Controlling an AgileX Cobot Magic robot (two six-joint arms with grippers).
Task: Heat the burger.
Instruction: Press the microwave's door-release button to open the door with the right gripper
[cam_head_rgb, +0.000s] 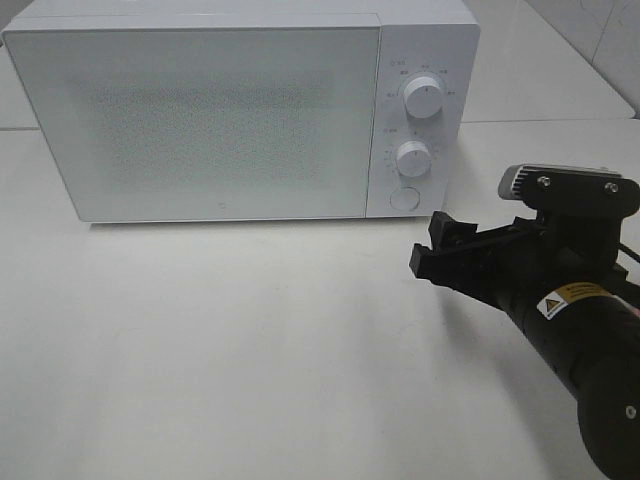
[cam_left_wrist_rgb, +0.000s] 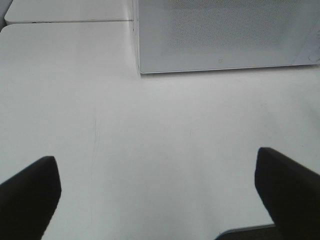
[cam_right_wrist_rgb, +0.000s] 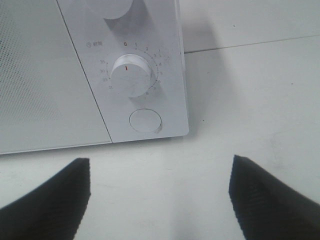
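Observation:
The burger is out of view in every frame. The white microwave (cam_head_rgb: 200, 120) stands at the back of the table with its door shut, and its frosted front hides the inside. My right gripper (cam_head_rgb: 432, 245) hovers open and empty over the table, just in front of the microwave's control panel. In the right wrist view the right gripper (cam_right_wrist_rgb: 160, 161) points at the lower dial (cam_right_wrist_rgb: 131, 75) and the round button (cam_right_wrist_rgb: 145, 120). My left gripper (cam_left_wrist_rgb: 156, 155) is open and empty above bare table, facing the microwave's left front corner (cam_left_wrist_rgb: 140, 70). The left arm does not show in the exterior high view.
The control panel carries an upper dial (cam_head_rgb: 424, 97), a lower dial (cam_head_rgb: 413, 157) and a round button (cam_head_rgb: 404, 197). A white table (cam_head_rgb: 200, 350) stretches in front of the microwave. A seam between tabletops (cam_left_wrist_rgb: 70, 21) runs behind it.

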